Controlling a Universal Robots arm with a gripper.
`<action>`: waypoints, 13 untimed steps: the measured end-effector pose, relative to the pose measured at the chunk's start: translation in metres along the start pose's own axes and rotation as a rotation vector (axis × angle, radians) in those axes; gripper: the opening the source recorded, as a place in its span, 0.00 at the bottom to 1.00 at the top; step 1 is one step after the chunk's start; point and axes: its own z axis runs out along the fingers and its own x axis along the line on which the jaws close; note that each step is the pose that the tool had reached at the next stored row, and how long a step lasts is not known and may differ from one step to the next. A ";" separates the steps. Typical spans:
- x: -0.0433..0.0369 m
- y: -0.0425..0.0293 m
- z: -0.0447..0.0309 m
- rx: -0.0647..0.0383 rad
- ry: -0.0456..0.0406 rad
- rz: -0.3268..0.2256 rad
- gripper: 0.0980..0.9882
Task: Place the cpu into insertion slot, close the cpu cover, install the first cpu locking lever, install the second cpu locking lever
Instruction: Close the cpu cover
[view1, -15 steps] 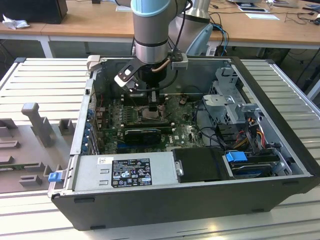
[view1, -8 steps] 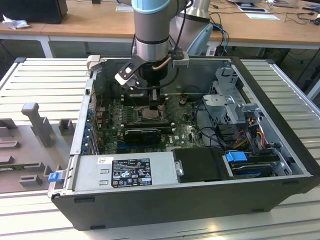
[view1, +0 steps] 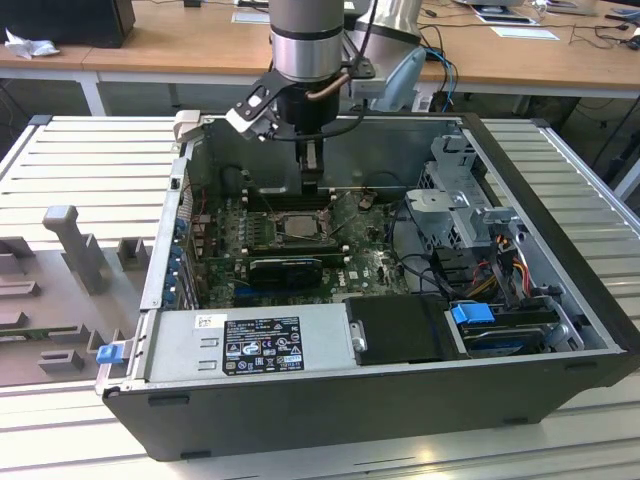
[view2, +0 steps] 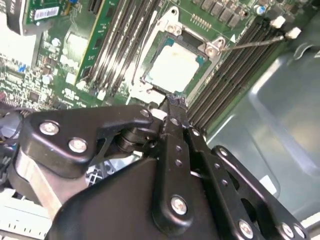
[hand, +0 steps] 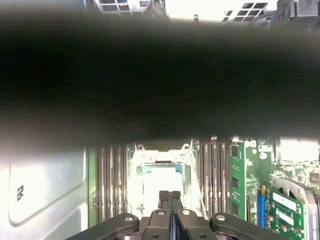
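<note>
The cpu (view2: 172, 67) lies flat in the insertion slot (view1: 296, 226) on the green board, its pale face showing (hand: 159, 184). The silver cpu cover (view2: 212, 48) lies down around the chip as a frame. A thin metal lever (view2: 256, 42) sticks out from the socket's corner, raised off the board. My gripper (view1: 312, 183) hangs just above the socket's far edge, its fingers pressed together with nothing between them. In both wrist views its tip (view2: 171, 102) (hand: 170, 196) sits at the rim of the socket.
Long black memory slots (view2: 227, 82) flank the socket on both sides. The open computer case (view1: 560, 230) walls in the board, with a drive cage and cables (view1: 470, 215) at the exterior view's right and a power supply (view1: 250, 345) in front.
</note>
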 end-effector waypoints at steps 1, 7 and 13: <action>0.0001 0.0019 0.0001 0.001 -0.0002 0.000 0.01; -0.0002 0.0138 0.0009 0.004 -0.0005 0.000 0.01; -0.0003 0.0179 0.0013 0.004 -0.0005 0.000 0.01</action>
